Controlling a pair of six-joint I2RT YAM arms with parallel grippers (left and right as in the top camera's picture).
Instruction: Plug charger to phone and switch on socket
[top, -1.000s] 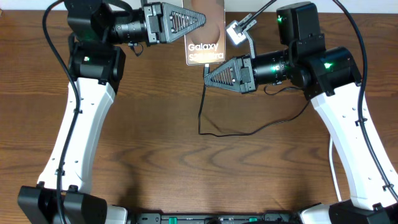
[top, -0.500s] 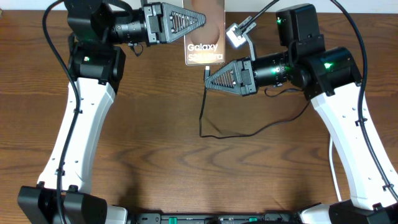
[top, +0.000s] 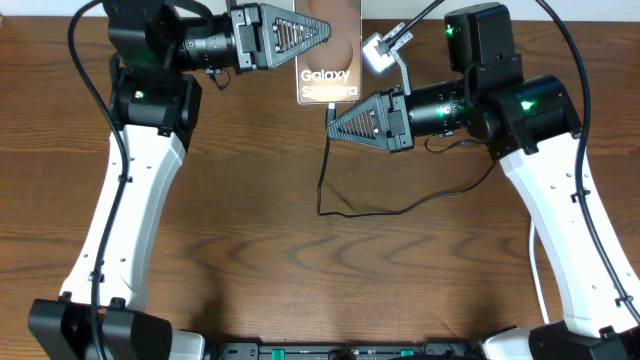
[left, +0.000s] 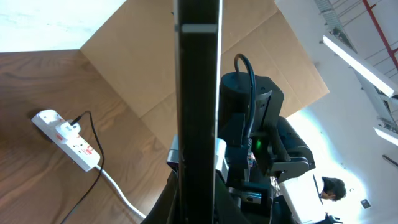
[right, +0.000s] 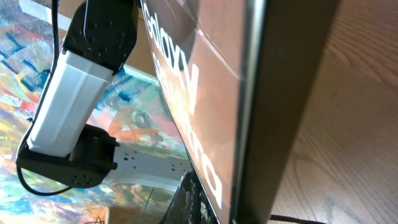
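Right jaws closed on the charger (top: 320, 185) near its tip, just below the phone's bottom edge. Left jaws clamped on the phone (top: 340, 55) at the far middle of the surface (top: 250, 230). Line the tip square with the port and push straight and slow. The port is hidden. The socket (left: 65, 137) switch is too small to read.

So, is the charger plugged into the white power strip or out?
Plugged in. In the left wrist view a white plug sits in the power strip near one end, and the charger cable runs out from it.
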